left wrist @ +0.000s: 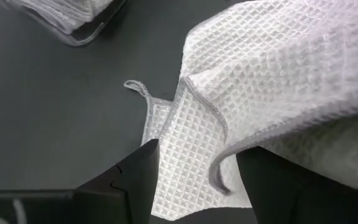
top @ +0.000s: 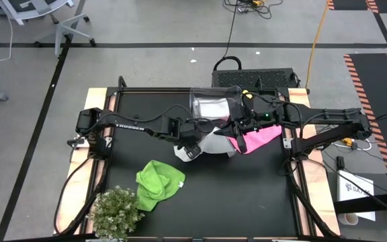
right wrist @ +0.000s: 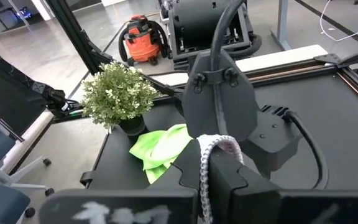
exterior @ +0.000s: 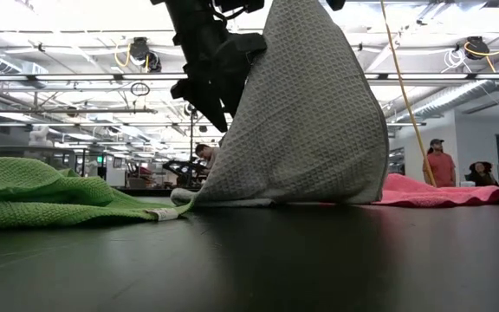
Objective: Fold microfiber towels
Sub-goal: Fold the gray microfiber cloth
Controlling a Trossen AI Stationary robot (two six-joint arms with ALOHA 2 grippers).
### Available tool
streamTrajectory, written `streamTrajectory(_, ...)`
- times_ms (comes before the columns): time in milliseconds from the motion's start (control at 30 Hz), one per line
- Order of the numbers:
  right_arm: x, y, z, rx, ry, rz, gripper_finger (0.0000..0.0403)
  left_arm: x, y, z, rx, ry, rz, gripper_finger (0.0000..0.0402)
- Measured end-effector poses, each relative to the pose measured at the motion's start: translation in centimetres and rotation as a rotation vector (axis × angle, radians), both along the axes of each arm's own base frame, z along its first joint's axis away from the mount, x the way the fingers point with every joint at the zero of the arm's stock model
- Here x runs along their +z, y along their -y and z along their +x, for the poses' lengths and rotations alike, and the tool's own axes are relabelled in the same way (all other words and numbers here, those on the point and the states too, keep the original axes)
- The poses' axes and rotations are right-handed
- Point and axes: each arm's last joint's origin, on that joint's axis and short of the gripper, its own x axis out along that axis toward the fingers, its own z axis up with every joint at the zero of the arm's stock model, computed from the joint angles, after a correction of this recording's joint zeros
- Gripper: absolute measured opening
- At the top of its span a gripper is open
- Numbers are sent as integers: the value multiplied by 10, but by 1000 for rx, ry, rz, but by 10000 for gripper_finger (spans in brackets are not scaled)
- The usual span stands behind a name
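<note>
The black surface (top: 247, 202) carries everything. On it, the white towel (exterior: 306, 121) hangs like a tent from above, its lower hem trailing on the surface. The right gripper (right wrist: 211, 163) holds its top edge: those jaws are clamped tight on a gathered white hem, seen between them in the right wrist view. From that grip the cloth's long axis runs steeply down to the surface.

The left gripper (left wrist: 194, 180) is beside the hanging cloth, low down, with jaws about half open and nothing held. A loose lower corner of the white towel lies right between and just ahead of its jaws, one grey-stitched edge curling across the gap. That is probably the relation the next move turns on: the free corner sits nearer the left arm, and closing there would let the two arms spread the cloth flat.

The pink towel (top: 261, 138) lies beneath the right arm. The green towel (top: 156, 185) is crumpled well apart from both jaws, near the plant (top: 116, 212). A clear bin (top: 213, 107) with white cloth inside stands beyond the jaws.
</note>
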Motion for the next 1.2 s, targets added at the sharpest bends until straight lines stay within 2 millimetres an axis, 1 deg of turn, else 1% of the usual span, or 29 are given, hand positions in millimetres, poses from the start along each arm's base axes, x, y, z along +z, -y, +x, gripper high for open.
streamTrajectory(133,2,0,1,0,21,-1,0,-7,2,5,-33,-7,-23,216)
streamTrajectory(200,3,0,1,0,35,-1,0,-18,4,9,-41,-32,-27,216)
streamTrajectory(333,5,0,1,0,47,-2,0,-32,6,13,-47,-74,-36,216)
streamTrajectory(500,5,0,1,0,47,-2,0,-33,6,13,-49,-78,-48,215)
streamTrajectory(567,5,0,1,0,47,-2,0,-33,6,13,-50,-74,-47,207)
streamTrajectory(633,5,0,1,0,47,-2,0,-32,6,14,-49,-60,-47,186)
streamTrajectory(700,5,0,1,0,47,-2,0,-31,6,14,-49,-57,-47,154)
streamTrajectory(767,5,0,1,0,47,-2,0,-31,6,14,-51,-56,-51,113)
streamTrajectory(867,5,0,1,1,46,-3,0,-31,6,14,-64,-53,-61,38)
streamTrajectory(900,5,0,1,1,47,-4,0,-31,7,14,-71,-54,-60,19)
streamTrajectory(1000,5,0,1,1,47,-4,0,-26,9,13,-77,-47,-48,9)
streamTrajectory(1100,4,0,1,1,45,-4,0,-13,8,3,-73,-76,-31,4)
streamTrajectory(1133,4,0,1,2,41,-3,0,-6,8,1,-66,-75,-13,4)
streamTrajectory(1200,2,0,0,3,22,-1,0,13,8,-12,-51,-86,28,3)
